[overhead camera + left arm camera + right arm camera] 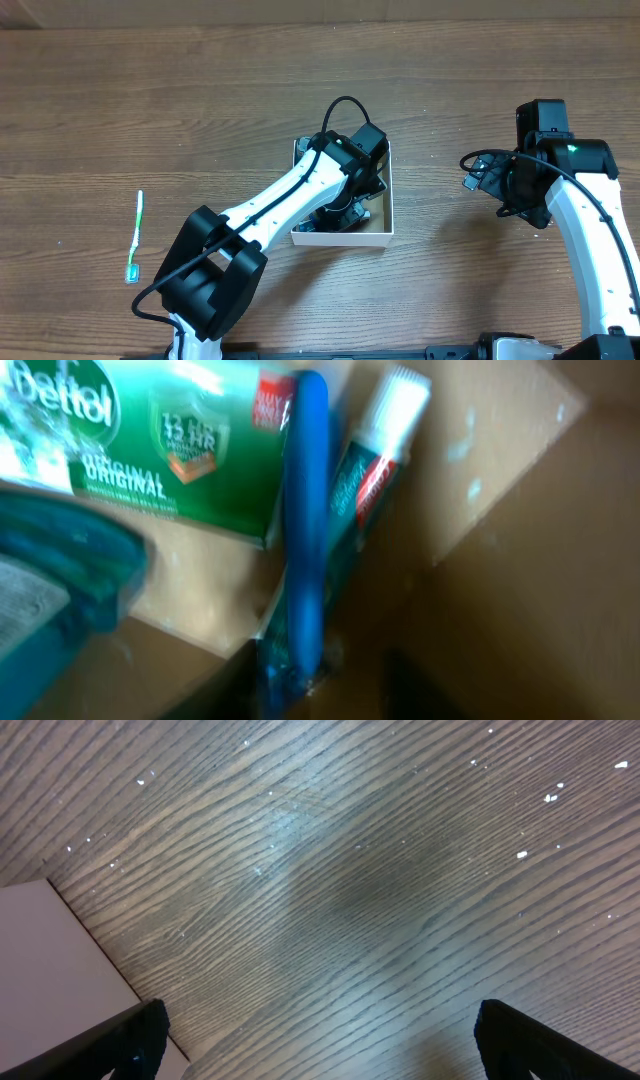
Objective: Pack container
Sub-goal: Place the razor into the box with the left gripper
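teal shape (pixel 60 575), blurred and curved, fills the low left corner of my left wrist view. it is not something i carry but something already packed.

the container (pixel 340 238) sits near the middle of the surface (pixel 200 100), and my left end effector (pixel 345 205) is down inside its white walls. on the brown floor i see a green dettol soap box (pixel 170 440), a blue handle (pixel 305 530) i am letting go of by its edge, and a toothpaste tube (pixel 375 450) just beside that, towards a wall. my own fingers show as dark blurs at the bottom edge, apart.

i judge this to be the placing step. to do it well i want to go low, lay the blue handle down onto the toothpaste tube, and let go fully only once it rests. then i should lift straight up, since the walls are thin and my wrist fills much of the opening; a sideways pull could drag the container.

well apart on the left lies a green and white toothbrush (pixel 135 238), not yet packed. my right end effector (pixel 320 1020) hangs over bare surface to the right of the container, fingers wide apart with nothing between them. it could steady a wall if need be.
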